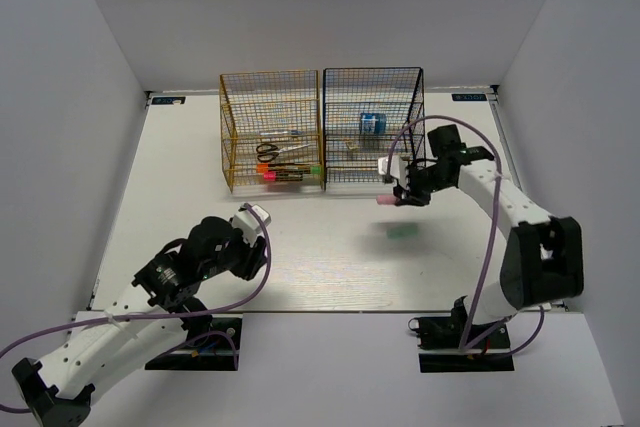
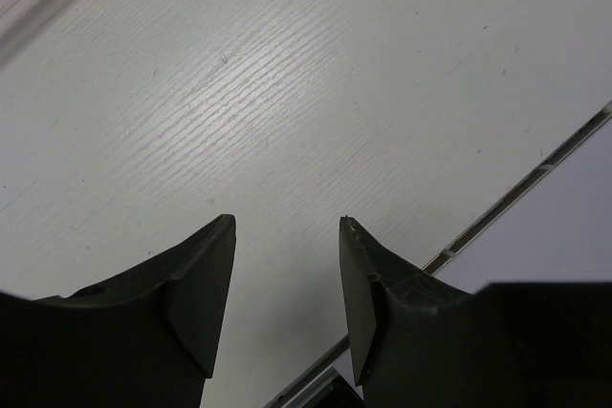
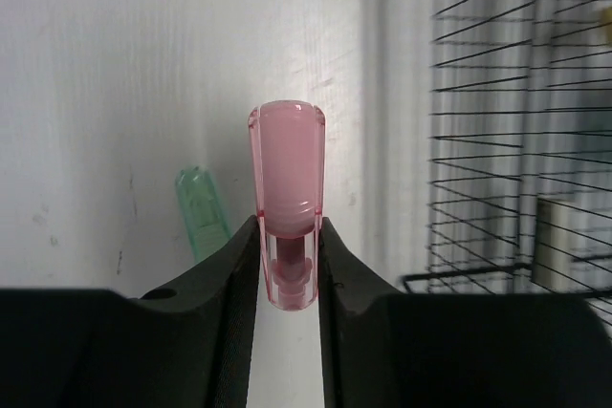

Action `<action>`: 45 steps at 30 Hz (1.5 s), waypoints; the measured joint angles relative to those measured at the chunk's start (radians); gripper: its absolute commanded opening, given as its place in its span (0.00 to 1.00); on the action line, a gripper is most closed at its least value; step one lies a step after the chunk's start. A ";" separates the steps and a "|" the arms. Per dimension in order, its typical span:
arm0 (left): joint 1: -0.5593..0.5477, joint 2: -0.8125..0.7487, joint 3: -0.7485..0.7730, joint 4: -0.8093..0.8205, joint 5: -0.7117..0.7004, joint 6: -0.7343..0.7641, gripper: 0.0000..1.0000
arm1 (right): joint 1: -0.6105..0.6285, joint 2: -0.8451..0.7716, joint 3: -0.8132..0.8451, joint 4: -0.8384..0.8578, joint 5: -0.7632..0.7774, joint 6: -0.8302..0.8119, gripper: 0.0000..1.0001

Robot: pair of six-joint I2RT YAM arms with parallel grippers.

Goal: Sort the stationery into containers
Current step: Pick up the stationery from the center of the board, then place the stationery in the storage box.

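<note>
**Pink oblong piece** (image 3: 287, 179): The fingers of the right gripper (image 3: 287, 236) are clamping it. They are holding it clear of the table (image 1: 330, 267), just in front of the near face of the black wire rack (image 1: 372, 132). The jaws are standing narrow and pressing on one end of the piece. The rounded end is projecting well past the fingertips.

**Handling (judgement):** The shell is showing as smooth, translucent hard plastic. The piece is therefore probably light, stiff and somewhat slippery. A hold nearer its middle would likely resist pivoting better than the present hold near one end. Moderate, steady pressure should be enough.

**Mint oblong piece** (image 3: 203, 212): It is lying flat on the table, on the near side of the right gripper and apart from both racks. It appears to be of the same build.

**Arm pose:** The right arm is reaching from its near-right base toward the far left, with the elbow bent and the wrist facing the black rack. The left arm is sitting folded low at the near left. The left gripper (image 2: 287, 236) is pointing down at bare table with its jaws standing apart and nothing between them.

**Containers:** The yellow-orange rack (image 1: 270, 132) is carrying the scissors (image 1: 268, 150) and the markers (image 1: 272, 176). The black rack is carrying the blue roll (image 1: 371, 123).
</note>
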 measured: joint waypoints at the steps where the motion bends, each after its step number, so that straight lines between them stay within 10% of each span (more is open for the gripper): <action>1: 0.000 0.001 0.000 0.000 0.000 0.000 0.58 | 0.002 -0.034 0.007 0.018 -0.009 0.037 0.00; 15: 0.010 0.063 -0.001 0.004 0.037 -0.008 0.58 | 0.081 -0.069 0.065 0.439 0.278 0.358 0.03; 19: 0.010 0.079 -0.001 0.004 0.043 -0.009 0.58 | 0.103 0.004 0.124 0.481 0.384 0.359 0.60; 22: 0.011 0.077 -0.001 0.004 0.043 -0.009 0.58 | 0.105 0.029 0.142 0.492 0.421 0.359 0.62; 25: 0.011 0.078 -0.001 0.004 0.043 -0.009 0.58 | 0.101 0.022 0.142 0.488 0.402 0.371 0.46; 26: 0.011 0.078 -0.001 0.005 0.043 -0.008 0.58 | 0.100 0.014 0.142 0.480 0.382 0.377 0.12; 27: 0.011 0.078 -0.001 0.004 0.043 -0.008 0.58 | 0.096 0.002 0.142 0.464 0.341 0.380 0.00; 31: 0.011 0.079 -0.001 0.004 0.043 -0.008 0.58 | 0.083 -0.079 0.144 0.287 0.137 0.283 0.00; 37: 0.011 0.071 -0.001 0.004 0.046 -0.008 0.58 | 0.077 -0.072 0.145 -0.198 -0.093 -0.057 0.70; 45: 0.011 0.071 -0.001 0.004 0.058 -0.008 0.58 | 0.077 -0.028 -0.137 -0.180 -0.031 -0.164 0.71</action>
